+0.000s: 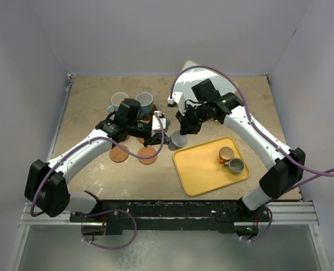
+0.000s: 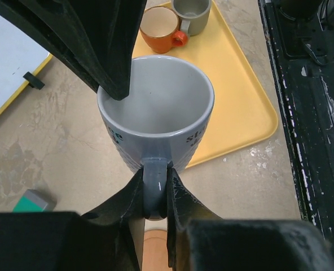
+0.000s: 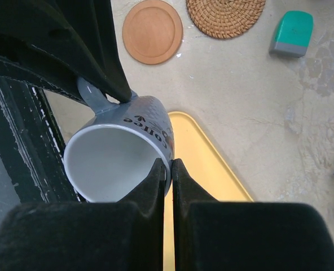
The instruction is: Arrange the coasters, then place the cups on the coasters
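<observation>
cups: five in view. two light blue cups [image 1: 120, 101] at the back, an orange cup [image 2: 160, 28] and a small grey cup [image 2: 190, 8] on the yellow tray [image 2: 234, 107], and a big grey mug [image 2: 155, 107] just beside the tray's corner.
coasters: two orange-brown coasters [image 1: 119, 153] side by side, one woven coaster [image 3: 225, 14]; any others, cannot tell.
left gripper [image 2: 155, 189]: stretched toward the middle, clamped on the mug's handle.
right gripper [image 3: 168, 169]: reaching in from the opposite side, pinching the mug's rim.

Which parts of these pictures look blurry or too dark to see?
Left wrist view: the left gripper, close to the lens, is a featureless black mass, while the grey mug is sharp. Right wrist view: the right gripper is equally black. Top view: even light, soft shadows.
</observation>
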Controlling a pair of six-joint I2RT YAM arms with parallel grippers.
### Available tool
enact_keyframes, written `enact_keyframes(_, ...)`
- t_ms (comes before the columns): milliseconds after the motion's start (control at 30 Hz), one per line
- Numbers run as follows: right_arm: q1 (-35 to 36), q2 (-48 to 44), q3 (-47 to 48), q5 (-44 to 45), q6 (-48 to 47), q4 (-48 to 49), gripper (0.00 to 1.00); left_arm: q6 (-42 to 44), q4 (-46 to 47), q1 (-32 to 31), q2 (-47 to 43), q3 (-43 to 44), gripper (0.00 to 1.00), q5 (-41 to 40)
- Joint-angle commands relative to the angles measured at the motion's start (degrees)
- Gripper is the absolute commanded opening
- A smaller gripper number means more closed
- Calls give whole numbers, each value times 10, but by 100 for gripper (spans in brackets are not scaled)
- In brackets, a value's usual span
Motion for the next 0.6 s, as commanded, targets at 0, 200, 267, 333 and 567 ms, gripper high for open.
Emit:
enact_keyframes(0,5,-32,5,-18,2,26,4,12,14,-4,-2,17,3,21)
enact_keyframes(200,5,-34,-7,2,11,10,32,13,16,-3,-17,14,3,-14)
enact_keyframes(267,5,-40,-13,6,9,10,37,12,20,1,-22,11,3,-19)
enact_keyframes(333,5,-46,-18,13,8,10,39,10,26,8,-28,7,3,-20)
enact_keyframes(567,-6,-80,-44,37,5,20,47,-1,51,83,-42,-17,3,4)
